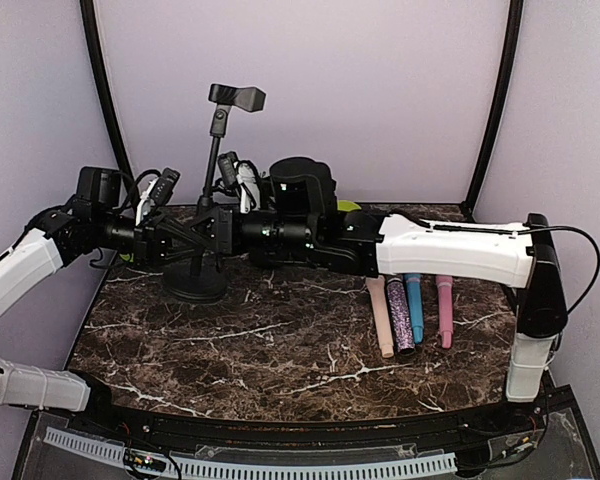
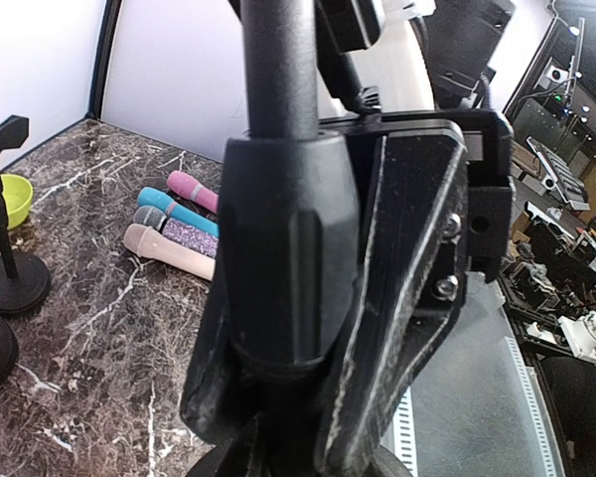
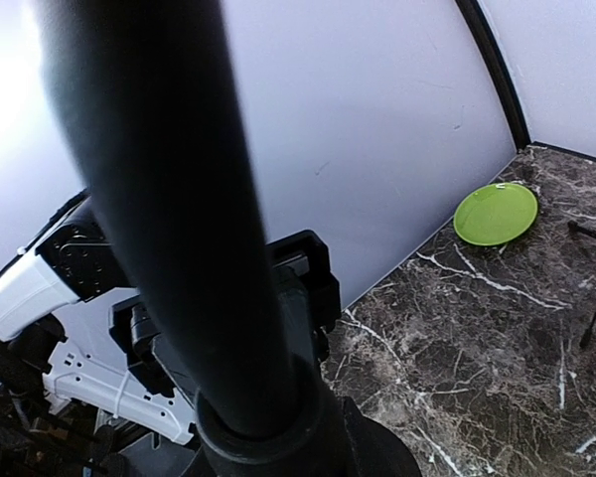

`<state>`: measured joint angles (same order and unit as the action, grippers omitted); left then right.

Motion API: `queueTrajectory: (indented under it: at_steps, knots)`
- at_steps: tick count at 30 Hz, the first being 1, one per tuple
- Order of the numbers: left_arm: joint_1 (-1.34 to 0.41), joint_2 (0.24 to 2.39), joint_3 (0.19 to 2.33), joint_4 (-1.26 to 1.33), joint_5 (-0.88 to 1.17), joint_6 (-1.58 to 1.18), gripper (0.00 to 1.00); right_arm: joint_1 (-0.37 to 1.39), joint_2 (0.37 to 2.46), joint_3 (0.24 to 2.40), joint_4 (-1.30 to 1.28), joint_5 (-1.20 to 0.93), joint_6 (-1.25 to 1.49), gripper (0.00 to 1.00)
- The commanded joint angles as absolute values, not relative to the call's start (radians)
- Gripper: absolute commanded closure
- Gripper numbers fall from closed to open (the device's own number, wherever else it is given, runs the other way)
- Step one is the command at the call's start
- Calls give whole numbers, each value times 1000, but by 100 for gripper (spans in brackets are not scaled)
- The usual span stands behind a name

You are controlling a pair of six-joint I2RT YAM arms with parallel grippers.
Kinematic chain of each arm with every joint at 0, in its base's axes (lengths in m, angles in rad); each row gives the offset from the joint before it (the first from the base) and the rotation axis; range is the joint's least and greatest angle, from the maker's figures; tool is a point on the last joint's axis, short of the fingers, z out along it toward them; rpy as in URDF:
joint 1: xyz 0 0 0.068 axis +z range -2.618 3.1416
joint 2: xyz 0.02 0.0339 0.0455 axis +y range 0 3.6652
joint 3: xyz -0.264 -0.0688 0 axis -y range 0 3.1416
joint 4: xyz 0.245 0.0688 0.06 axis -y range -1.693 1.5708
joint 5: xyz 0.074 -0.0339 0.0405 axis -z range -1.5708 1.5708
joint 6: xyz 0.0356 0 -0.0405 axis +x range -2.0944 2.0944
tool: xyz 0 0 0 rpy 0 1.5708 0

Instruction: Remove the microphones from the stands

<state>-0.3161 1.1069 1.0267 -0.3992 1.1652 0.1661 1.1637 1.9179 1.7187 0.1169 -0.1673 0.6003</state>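
A black microphone stand (image 1: 195,282) stands at the back left on a round base, its pole rising to a black clip (image 1: 237,97) that holds no microphone I can see. My left gripper (image 1: 192,232) is shut on the stand's pole; in the left wrist view its fingers (image 2: 397,328) clamp the pole's collar (image 2: 283,248). My right gripper (image 1: 228,232) reaches the same pole from the right. In the right wrist view the pole (image 3: 179,199) crosses the left half of the frame and hides much of the gripper. Several microphones (image 1: 412,310) lie on the table at the right.
The loose microphones are beige, glitter, blue and pink (image 2: 174,224). A second small stand (image 2: 10,268) and a green bowl (image 2: 5,199) show in the left wrist view. A green plate (image 3: 495,214) lies by the left wall. The marble table (image 1: 280,350) has purple walls around it.
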Motion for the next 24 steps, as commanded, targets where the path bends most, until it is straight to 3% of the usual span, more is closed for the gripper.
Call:
queueTrajectory:
  at_steps: [1,14,17,20,24]
  knots:
    - [-322,1088,1077,-327,1299,155,100,1130,1869,1649,299,-354,676,92]
    - [-322,1097,1074,-276,1394,84,100,1083,1876,1548,723,-654,831,89]
    - [-323,1090,1049,-192,1423,3,100,1083,1902,1563,818,-685,864,80]
    - [-322,1082,1028,-124,1442,-71,100,1080,1926,1572,890,-682,904,61]
    - [-321,1070,1026,-119,1409,-57,100,1078,1882,1534,717,-440,831,37]
